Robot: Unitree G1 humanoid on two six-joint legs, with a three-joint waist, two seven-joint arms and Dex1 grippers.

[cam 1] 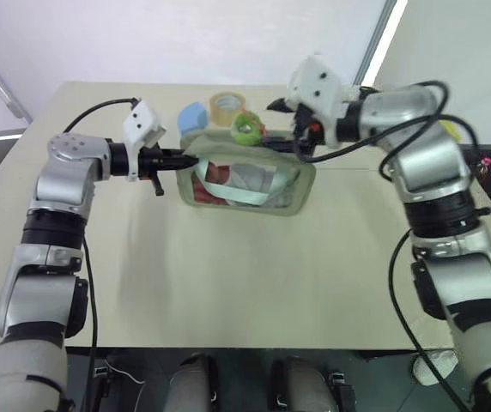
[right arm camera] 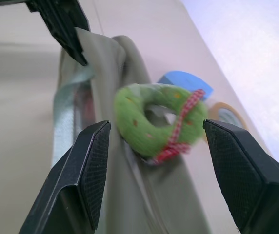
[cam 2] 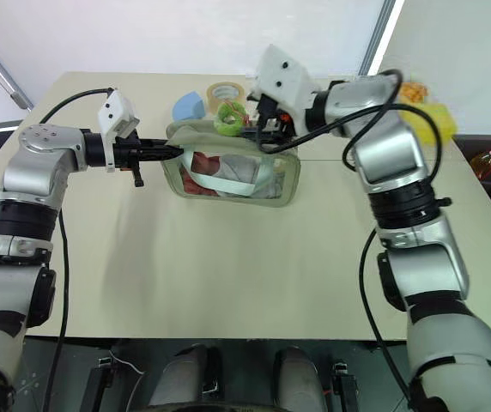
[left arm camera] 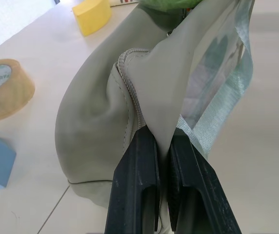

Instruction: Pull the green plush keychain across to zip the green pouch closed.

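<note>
From the head views, a pale green pouch sits on a beige surface between two robot arms; its clear front shows red and white contents and a light strap; the left gripper reaches in from the left side, fingers together, clamped on the pouch's left end; the right gripper hovers at the pouch's upper right edge, fingers apart; a bright green plush keychain, shaped like a small ring, rests on the pouch's top edge, just beside the right gripper; behind the pouch lie a blue block and a roll of tape; a yellow block lies far right.

From the left wrist view, the two black fingers pinch a fold of the pouch's fabric near its seam; the tape roll, the blue block and a second yellow block lie beyond on the surface.

From the right wrist view, the two black fingers stand wide apart on either side of the keychain, not touching it; the keychain wears a red checked ribbon and sits on the pouch's top; the left gripper's fingers hold the far end.
</note>
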